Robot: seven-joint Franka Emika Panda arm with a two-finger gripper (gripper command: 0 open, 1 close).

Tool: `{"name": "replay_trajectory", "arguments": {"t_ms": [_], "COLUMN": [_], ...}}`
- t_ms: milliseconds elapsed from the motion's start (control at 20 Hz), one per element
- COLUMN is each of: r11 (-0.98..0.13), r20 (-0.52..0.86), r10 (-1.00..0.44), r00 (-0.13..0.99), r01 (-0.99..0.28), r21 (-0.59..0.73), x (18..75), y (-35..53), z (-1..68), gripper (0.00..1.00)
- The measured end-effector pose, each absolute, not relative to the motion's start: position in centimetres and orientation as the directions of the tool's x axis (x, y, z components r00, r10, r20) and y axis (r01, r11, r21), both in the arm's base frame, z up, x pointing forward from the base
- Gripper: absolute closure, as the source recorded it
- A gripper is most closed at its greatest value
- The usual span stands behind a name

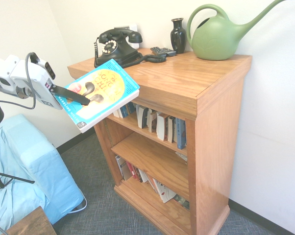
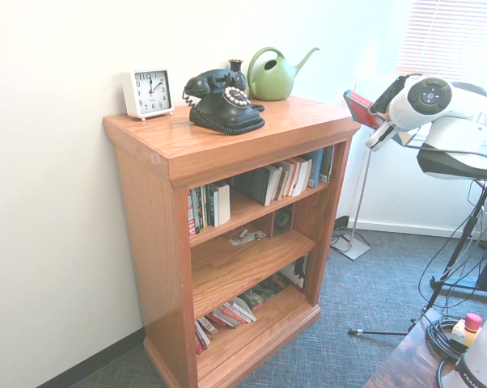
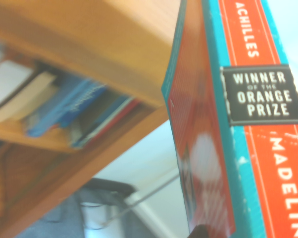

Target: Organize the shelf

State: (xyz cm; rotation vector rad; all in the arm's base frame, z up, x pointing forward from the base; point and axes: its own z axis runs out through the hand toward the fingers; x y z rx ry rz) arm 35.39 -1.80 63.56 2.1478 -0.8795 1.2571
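The shelf (image 1: 186, 83) (image 2: 227, 137) (image 3: 89, 44) is an orange-brown wooden bookcase with three tiers. My gripper (image 1: 88, 97) (image 2: 377, 105) is shut on a teal paperback book (image 1: 103, 93) (image 2: 358, 107) (image 3: 238, 124) with a yellow circle on its cover and an orange spine. I hold it tilted in the air, just off the front corner of the shelf's top board, at about the board's height. Rows of books (image 1: 157, 125) (image 2: 268, 182) stand on the top tier. More books (image 2: 227, 314) lie slanted on the bottom tier. The middle tier holds only small items (image 2: 247, 236).
On the top board stand a black rotary telephone (image 1: 119, 46), a dark vase (image 1: 178, 35), a green watering can (image 1: 216, 34), a remote (image 1: 163, 51) and a white clock (image 2: 149, 93). A blue-covered block (image 1: 25, 166) sits under my arm. A dark wooden table corner (image 2: 413, 356) lies nearby.
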Motion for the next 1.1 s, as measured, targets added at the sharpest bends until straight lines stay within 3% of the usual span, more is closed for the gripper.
{"name": "replay_trajectory", "arguments": {"t_ms": [250,550,1100], "r11": [-0.717,-0.777,-0.836], "r20": [0.822,0.767,0.716], "r10": [-0.386,-0.413,-0.439], "r00": [0.419,0.492,0.543], "r01": [-0.697,-0.629,-0.538], "r21": [0.019,-0.015,-0.105], "x": [33.6,33.3,37.4], "y": [-0.5,3.0,7.9], "z": [58.2,52.4,45.7], "gripper": [1.0,1.0,1.0]}}
